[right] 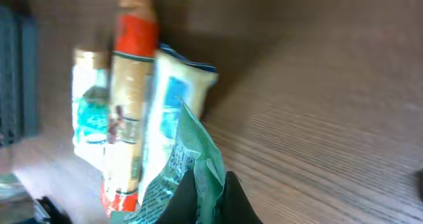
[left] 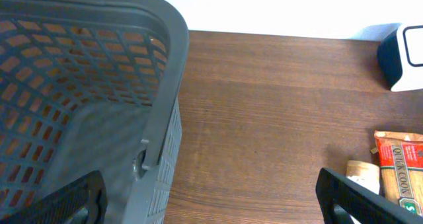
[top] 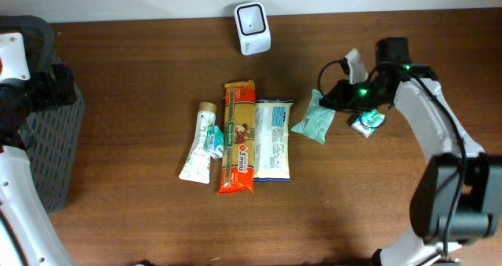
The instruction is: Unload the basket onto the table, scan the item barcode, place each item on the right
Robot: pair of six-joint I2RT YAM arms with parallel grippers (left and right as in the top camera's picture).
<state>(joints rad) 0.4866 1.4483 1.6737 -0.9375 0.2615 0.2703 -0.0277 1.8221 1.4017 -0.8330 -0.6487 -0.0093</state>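
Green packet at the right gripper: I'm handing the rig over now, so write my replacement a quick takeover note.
Right gripper: shut on the green packet, pinching its edge.
Left gripper: open, empty, over the grey basket edge.
Scanner: at the table's far edge.
Lying on the table: tube, pasta pack, white-blue pack, small foil packet.
Done: packet gripped.
Left: carry it to the scanner and show its barcode.
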